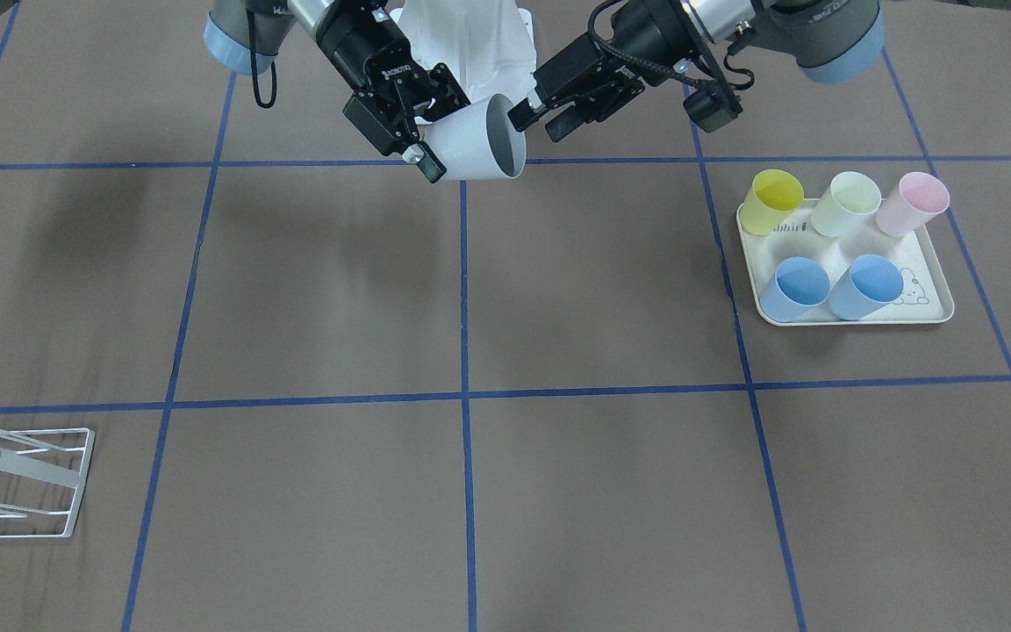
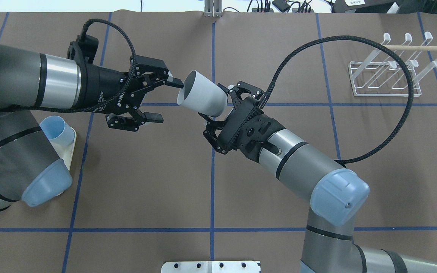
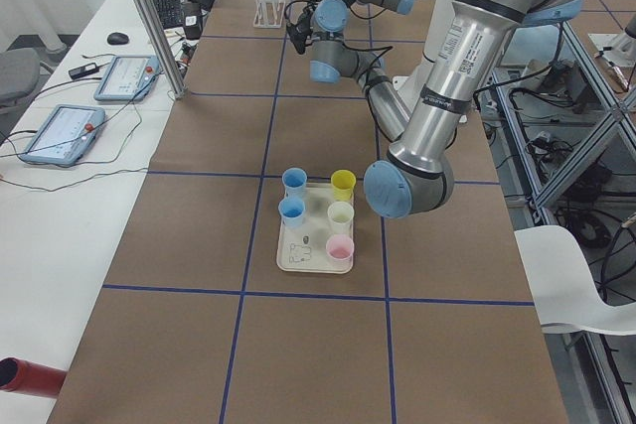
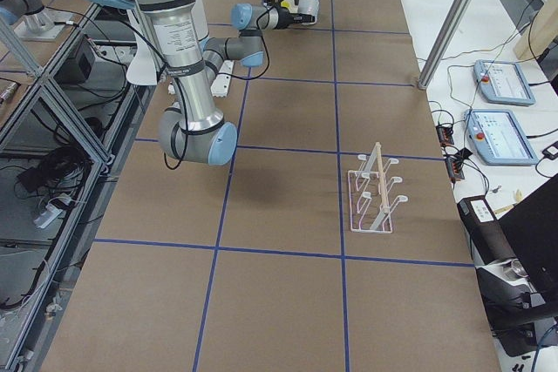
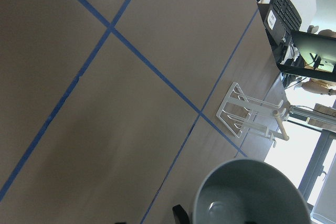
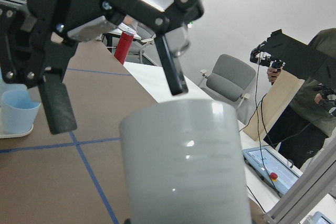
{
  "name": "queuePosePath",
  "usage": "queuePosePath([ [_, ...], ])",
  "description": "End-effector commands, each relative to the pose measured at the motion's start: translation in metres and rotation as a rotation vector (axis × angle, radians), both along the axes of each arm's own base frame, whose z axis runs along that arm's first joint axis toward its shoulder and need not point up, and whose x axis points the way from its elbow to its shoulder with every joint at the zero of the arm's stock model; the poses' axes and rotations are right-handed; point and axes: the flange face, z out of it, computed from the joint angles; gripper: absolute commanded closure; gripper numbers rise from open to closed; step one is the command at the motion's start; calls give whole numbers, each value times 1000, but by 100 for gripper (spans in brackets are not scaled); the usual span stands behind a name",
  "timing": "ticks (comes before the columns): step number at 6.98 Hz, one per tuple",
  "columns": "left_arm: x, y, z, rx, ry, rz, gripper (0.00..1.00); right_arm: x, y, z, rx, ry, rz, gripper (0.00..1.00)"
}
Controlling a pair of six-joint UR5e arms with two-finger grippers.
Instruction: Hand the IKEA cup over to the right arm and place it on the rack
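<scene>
The IKEA cup (image 2: 203, 98) is white-grey and hangs on its side above the table's middle. The right gripper (image 2: 218, 108) is shut on its base end. Its mouth points at the left gripper (image 2: 167, 101), which is open. One left fingertip (image 2: 176, 83) is at the cup's rim and the other hangs clear below. From the front, the cup (image 1: 470, 149) sits between the right gripper (image 1: 431, 136) and the left gripper (image 1: 538, 123). The left wrist view looks into the cup (image 5: 247, 192). The white wire rack (image 2: 389, 76) with a wooden dowel stands far off on the right arm's side.
A cream tray (image 1: 927, 298) holds yellow, pale green, pink and two blue cups on the left arm's side. The rack (image 1: 23, 474) sits by the table's edge. A black cable (image 2: 393, 57) loops from the right wrist. A person (image 6: 315, 103) stands beyond the table.
</scene>
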Motion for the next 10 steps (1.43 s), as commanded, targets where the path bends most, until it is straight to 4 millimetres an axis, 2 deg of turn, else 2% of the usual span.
queuePosePath([
  [1,-46,-22,29,83,-68,3,0,6,-3,0,-12,-11,7,57],
  [2,-63,-30,54,136,-119,-12,0,12,-17,12,-28,25,39,69],
  [3,-83,-30,75,257,-177,-43,0,24,-37,45,-101,87,79,82],
  [4,-92,-30,109,374,-260,-52,0,44,-64,71,-149,176,141,87],
  [5,-116,-31,149,522,-368,-73,0,63,-91,86,-195,268,195,94],
  [6,-131,-29,170,579,-419,-75,0,82,-116,94,-224,358,221,100],
  [8,-134,-26,172,581,-421,-78,0,144,-169,115,-211,716,201,100],
  [10,-134,-24,175,574,-424,-74,0,202,-207,141,-169,1133,177,100],
])
